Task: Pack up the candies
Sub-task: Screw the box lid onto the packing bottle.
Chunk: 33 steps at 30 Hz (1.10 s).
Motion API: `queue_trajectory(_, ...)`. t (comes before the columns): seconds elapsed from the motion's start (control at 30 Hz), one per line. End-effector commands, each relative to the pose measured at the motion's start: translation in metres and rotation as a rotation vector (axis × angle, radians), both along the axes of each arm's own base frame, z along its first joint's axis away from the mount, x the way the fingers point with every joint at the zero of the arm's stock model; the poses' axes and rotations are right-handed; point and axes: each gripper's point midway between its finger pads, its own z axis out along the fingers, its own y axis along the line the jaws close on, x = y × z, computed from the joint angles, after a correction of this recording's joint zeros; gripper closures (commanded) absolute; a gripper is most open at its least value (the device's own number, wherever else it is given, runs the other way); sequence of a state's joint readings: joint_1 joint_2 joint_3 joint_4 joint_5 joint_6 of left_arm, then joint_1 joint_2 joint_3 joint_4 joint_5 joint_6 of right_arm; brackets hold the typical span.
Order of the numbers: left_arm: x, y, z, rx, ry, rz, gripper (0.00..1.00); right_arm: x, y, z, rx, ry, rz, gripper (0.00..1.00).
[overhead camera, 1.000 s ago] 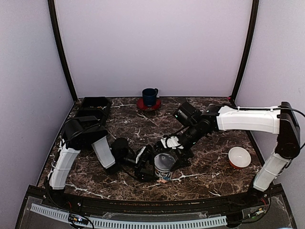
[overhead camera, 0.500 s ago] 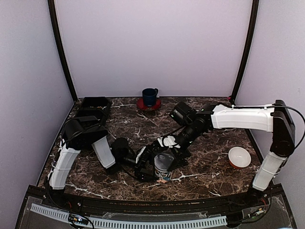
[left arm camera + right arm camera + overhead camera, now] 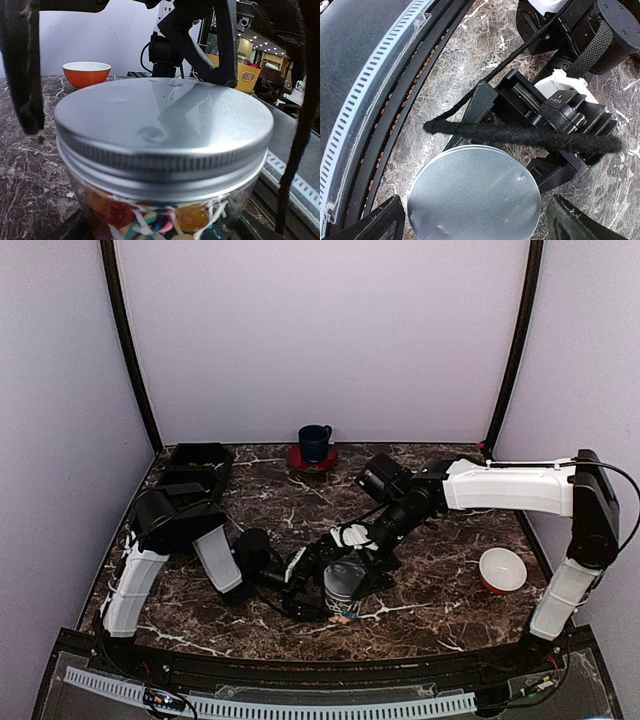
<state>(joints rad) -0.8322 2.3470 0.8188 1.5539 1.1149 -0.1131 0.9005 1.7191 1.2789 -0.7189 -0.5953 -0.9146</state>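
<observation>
Candies point(image 3: 150, 222) in silver-lidded jar point(image 3: 165, 162)

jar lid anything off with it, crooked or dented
The lid sits level on the candy jar, but its top has small shallow dents, seen in both wrist views.

Reaching in low with the left arm point(image 3: 135, 585), elbow raised, forearm sloping down toward the middle. Keeping the left gripper point(image 3: 308, 586) level near the front edge, jaws spread wide; cannot tell whether gripping. Stretching the right arm point(image 3: 510, 488) across from the far right, elbow sharply bent, wrist bent downward. Pointing the right gripper point(image 3: 358, 558) down, just beside the left one, jaws fully apart, clamping nothing.
</observation>
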Motion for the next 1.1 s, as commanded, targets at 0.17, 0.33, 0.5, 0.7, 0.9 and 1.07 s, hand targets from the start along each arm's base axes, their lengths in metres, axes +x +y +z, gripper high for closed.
queue_trajectory(0.17,-0.001,0.000,0.000,-0.002,0.009,-0.019,0.17,-0.001,0.003,-0.006,-0.008,0.049,-0.008,0.01)
queue_trajectory(0.33,0.000,0.000,0.000,0.000,0.008,-0.013,0.18,-0.001,0.003,-0.005,-0.003,0.060,-0.014,0.05)
queue_trajectory(0.5,0.013,-0.003,-0.005,0.009,-0.010,0.081,0.19,0.001,0.004,-0.001,0.013,0.080,-0.031,0.12)
queue_trajectory(0.7,0.044,-0.001,-0.010,0.029,-0.062,0.300,0.19,0.009,0.007,-0.002,0.045,0.081,-0.161,0.13)
queue_trajectory(0.9,0.069,0.006,-0.002,0.021,-0.096,0.479,0.19,0.028,0.007,-0.010,0.050,0.081,-0.386,0.12)
queue_trajectory(1.07,0.086,0.012,0.002,0.030,-0.133,0.608,0.18,0.062,0.007,-0.019,0.010,0.042,-0.653,0.11)
